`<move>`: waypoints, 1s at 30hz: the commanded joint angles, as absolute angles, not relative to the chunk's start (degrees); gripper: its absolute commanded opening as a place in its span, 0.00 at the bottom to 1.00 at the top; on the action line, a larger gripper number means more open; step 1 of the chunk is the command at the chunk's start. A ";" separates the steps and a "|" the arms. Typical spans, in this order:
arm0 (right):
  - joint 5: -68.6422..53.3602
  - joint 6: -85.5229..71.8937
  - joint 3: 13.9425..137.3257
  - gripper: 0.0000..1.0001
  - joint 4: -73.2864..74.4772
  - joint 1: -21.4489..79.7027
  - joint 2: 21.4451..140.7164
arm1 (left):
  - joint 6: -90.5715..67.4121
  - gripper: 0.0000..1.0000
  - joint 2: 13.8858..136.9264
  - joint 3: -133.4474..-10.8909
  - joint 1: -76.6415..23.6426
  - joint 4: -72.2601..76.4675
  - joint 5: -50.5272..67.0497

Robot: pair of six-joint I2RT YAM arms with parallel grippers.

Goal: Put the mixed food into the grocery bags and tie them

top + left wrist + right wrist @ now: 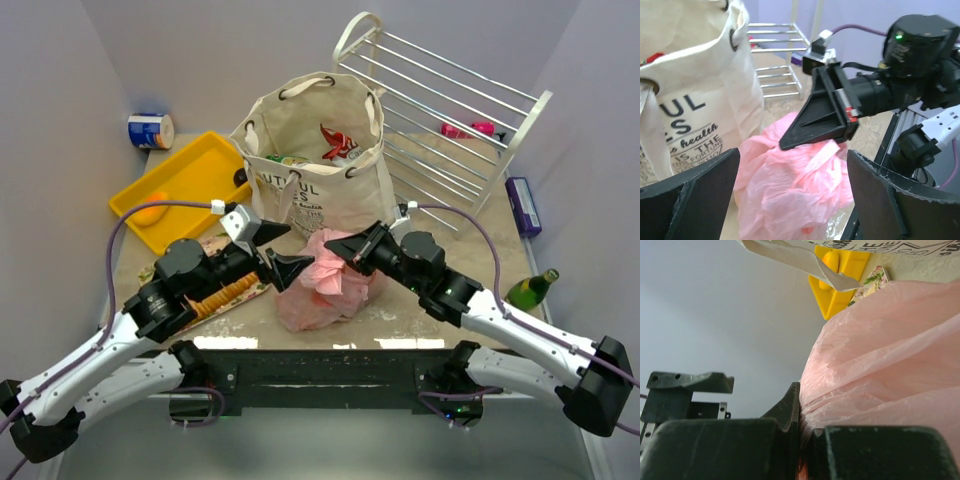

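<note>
The pink plastic bag (pixel 325 285) lies crumpled at the table's front, just before the cream canvas tote (pixel 310 165). The tote stands upright, with a red packet (pixel 335 140) and something green (pixel 285 160) showing inside. My right gripper (pixel 345 245) is shut on a gathered fold at the top of the pink bag (pixel 890 365); the plastic is pinched between its fingers (pixel 790 415). My left gripper (pixel 283 252) is open with its fingers wide apart, facing the pink bag (pixel 790 190) from the left and holding nothing. The right gripper (pixel 787 144) sits on the bag in the left wrist view, beside the tote (pixel 690 100).
A yellow tray (pixel 190 165) with an orange-yellow fruit (pixel 150 212) sits at the left, and a blue-and-white can (pixel 150 130) stands behind it. A tan cracker sleeve (pixel 225 295) lies under the left arm. A white wire rack (pixel 450 110), a purple box (pixel 522 205) and a green bottle (pixel 530 290) stand on the right.
</note>
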State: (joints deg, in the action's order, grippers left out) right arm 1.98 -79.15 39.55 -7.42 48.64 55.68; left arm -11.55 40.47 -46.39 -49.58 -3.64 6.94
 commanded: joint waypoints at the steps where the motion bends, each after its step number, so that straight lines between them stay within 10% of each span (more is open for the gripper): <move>1: 2.55 -74.97 37.97 0.00 -12.29 48.60 53.26 | -20.99 0.85 42.45 -42.73 -47.90 -2.91 7.98; 10: 0.18 -73.48 36.21 0.00 -16.00 48.69 51.60 | -31.55 0.56 41.48 -25.42 -48.77 16.07 17.48; 30: -2.02 -68.56 33.22 0.00 -6.34 48.60 46.32 | -28.57 0.69 38.14 -28.47 -51.95 12.57 6.16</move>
